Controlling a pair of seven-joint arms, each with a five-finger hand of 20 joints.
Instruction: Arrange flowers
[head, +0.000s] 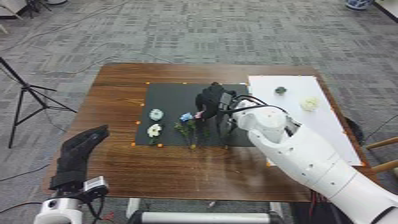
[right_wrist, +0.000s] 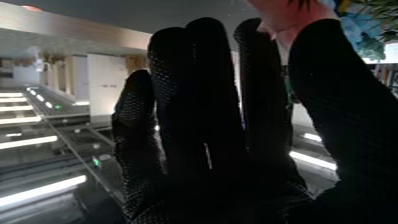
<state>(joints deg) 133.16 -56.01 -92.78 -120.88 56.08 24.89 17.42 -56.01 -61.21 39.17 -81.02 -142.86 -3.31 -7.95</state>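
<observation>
In the head view my right hand is over the dark mat, its fingertips at a pink flower. The right wrist view shows the right hand with thumb and a finger pinching the pink flower; a blue flower is beside the thumb. On the mat lie that blue flower with green leaves, a pale round flower and a white flower just below it. My left hand is at the table's left side, fingers straight, holding nothing.
On the right, a white board carries a small dark green item and a cream flower. Small orange markers edge the mat on the wooden table. A black tripod stands left of the table.
</observation>
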